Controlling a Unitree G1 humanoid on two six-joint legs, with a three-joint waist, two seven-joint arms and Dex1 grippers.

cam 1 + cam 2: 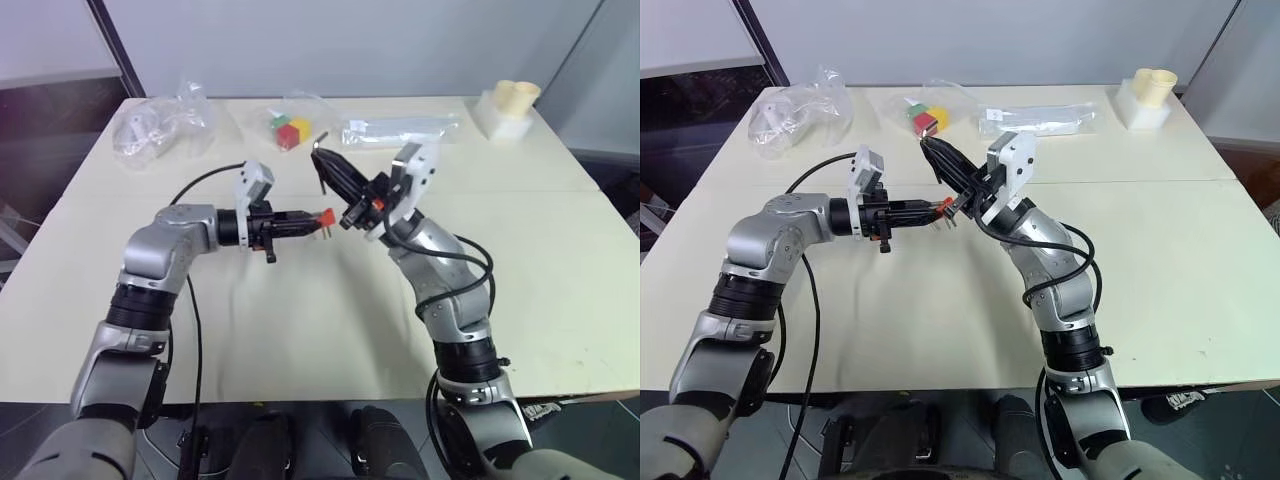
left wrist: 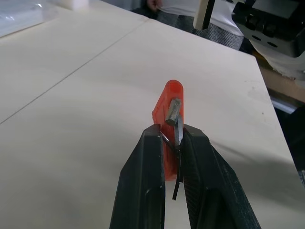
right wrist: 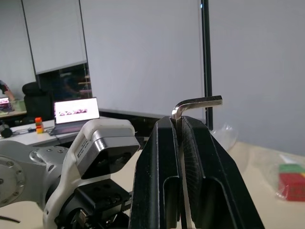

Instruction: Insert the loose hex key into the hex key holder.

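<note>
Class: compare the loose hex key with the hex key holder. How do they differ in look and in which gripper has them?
The loose hex key is thin grey bent metal; the hex key holder is a chunky orange block. The right gripper clamps the key, the left gripper the holder. Both are held above the table.

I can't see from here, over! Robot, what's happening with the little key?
Left gripper shut on orange holder. Right gripper shut on loose hex key, raised above table. Not inserted yet. Nothing between them.

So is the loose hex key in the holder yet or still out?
Out. The hex key is clamped upright in the right gripper, apart from the orange holder that the left gripper grips.
</note>
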